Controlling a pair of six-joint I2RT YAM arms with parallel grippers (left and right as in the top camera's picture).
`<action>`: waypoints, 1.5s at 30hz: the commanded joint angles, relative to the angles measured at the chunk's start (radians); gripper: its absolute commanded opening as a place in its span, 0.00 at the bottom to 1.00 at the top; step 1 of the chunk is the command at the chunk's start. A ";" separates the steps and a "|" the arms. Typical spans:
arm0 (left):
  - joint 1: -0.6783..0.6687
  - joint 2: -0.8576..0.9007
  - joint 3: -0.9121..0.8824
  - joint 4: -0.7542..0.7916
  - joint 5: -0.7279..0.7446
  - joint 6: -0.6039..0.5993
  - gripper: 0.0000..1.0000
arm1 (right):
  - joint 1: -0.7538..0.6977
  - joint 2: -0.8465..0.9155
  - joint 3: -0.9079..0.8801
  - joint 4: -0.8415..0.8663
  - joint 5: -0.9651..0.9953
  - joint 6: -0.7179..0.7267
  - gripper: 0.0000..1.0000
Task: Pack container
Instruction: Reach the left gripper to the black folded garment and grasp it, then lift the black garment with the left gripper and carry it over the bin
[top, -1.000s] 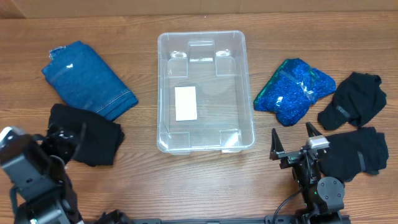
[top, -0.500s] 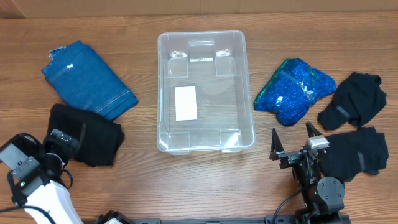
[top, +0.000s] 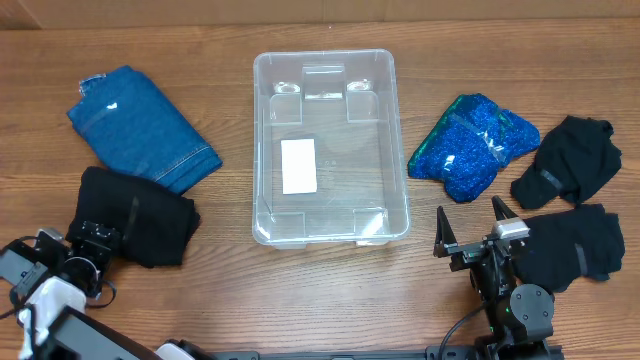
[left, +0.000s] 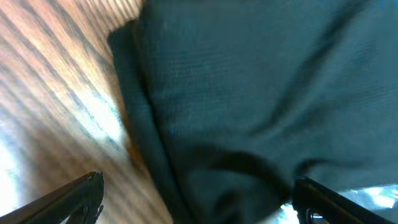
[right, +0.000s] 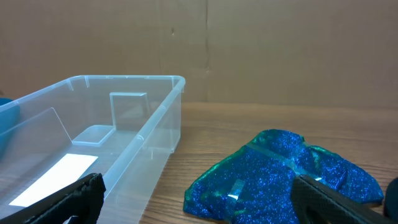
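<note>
The clear container (top: 399, 190) sits at the table's middle, with only a white label (top: 299, 165) on its bottom; its far right corner shows in the right wrist view (right: 149, 118). My left gripper (top: 88, 245) is open at the lower left, its fingers (left: 198, 194) spread low over the edge of a folded black garment (top: 140, 215), which fills the left wrist view (left: 261, 93). My right gripper (top: 474, 226) is open and empty near the front edge; in the right wrist view its fingers (right: 198, 196) point at a sparkly blue garment (right: 286, 171), also seen overhead (top: 472, 143).
A folded denim garment (top: 140, 125) lies at the far left. Two black garments lie at the right, one further back (top: 570, 160) and one nearer (top: 572, 245) beside my right arm. A cardboard wall (right: 249, 43) stands behind the table.
My left arm has swung down and toward the front edge, bringing its open gripper low at the near edge of the black garment. The right arm has not moved.
</note>
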 joint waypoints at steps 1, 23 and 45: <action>0.004 0.114 -0.009 0.083 0.161 0.031 1.00 | 0.000 -0.003 -0.010 0.006 0.010 -0.003 1.00; -0.133 0.191 0.011 0.234 0.319 -0.146 0.04 | 0.000 -0.003 -0.010 0.006 0.010 -0.003 1.00; -0.459 -0.562 0.420 -0.085 0.317 -0.516 0.04 | 0.000 -0.003 -0.010 0.006 0.010 -0.003 1.00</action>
